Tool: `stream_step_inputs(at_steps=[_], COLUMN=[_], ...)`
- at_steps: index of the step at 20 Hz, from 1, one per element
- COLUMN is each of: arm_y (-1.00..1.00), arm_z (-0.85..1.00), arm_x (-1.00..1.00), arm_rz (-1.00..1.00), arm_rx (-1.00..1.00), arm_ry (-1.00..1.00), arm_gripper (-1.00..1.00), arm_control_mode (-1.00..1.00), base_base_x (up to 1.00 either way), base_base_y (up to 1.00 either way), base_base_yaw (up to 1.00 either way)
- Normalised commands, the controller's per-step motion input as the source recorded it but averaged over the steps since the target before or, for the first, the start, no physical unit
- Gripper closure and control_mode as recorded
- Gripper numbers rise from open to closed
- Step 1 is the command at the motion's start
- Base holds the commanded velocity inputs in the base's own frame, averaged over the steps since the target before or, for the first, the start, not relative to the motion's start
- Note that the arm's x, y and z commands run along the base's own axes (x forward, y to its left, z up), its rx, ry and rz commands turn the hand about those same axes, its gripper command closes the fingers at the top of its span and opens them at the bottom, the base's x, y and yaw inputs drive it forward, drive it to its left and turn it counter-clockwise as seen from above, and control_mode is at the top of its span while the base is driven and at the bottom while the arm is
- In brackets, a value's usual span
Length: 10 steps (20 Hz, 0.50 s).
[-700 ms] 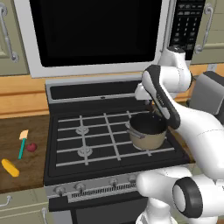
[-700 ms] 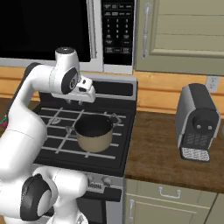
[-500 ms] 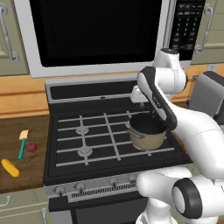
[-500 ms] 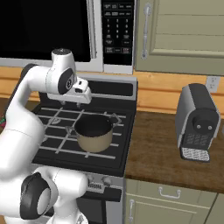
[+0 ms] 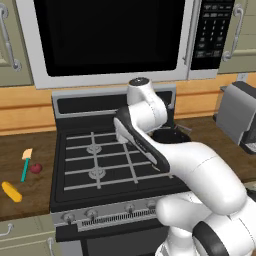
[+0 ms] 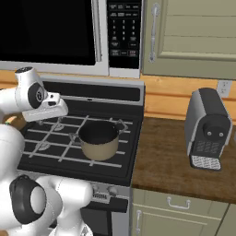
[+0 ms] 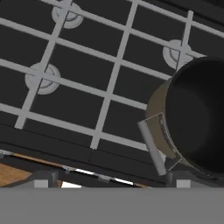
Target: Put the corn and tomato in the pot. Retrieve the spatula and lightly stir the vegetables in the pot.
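- On the gas stove [image 6: 69,154], which I take as my landmark, I find the pot [image 6: 97,140] standing upright on the grate at the stove's right side, toward the front. Its dark inside holds nothing that I can see.
- From the hand view I look down on the pot [image 7: 197,118] with its short handle [image 7: 152,146] pointing toward the stove's left front corner.
- My gripper [image 6: 46,120] hangs over the stove's left half, clear of the pot. I judge its jaws spread about as wide as they go, with nothing between them.
- Left of the stove, on the wooden counter [image 5: 25,192], I note the spatula [image 5: 25,164], its pale blade pointing toward the wall.
- The tomato [image 5: 35,168] lies just beside the spatula's teal handle, on the side nearer the stove.
- The corn [image 5: 11,191] lies nearer the counter's front edge, further from the stove than the tomato.
- Right of the stove, a coffee machine [image 6: 207,130] stands on the counter.
- Above the stove hangs a microwave [image 5: 112,37].
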Motion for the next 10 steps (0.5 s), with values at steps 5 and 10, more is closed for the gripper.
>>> stream_step_inputs(at_steps=[5, 10], arm_y=[0.02, 0.82], arm_z=[-0.03, -0.36], arm_x=[0.0, 0.06], arm_rz=[0.06, 0.0], arm_rx=[0.0, -0.04], arm_ry=[0.04, 0.03], arm_gripper=[-1.0, -1.0], arm_control_mode=[-1.0, -1.0], base_base_x=[0.0, 0.0], base_base_y=[0.0, 0.0], base_base_yaw=[0.0, 0.0])
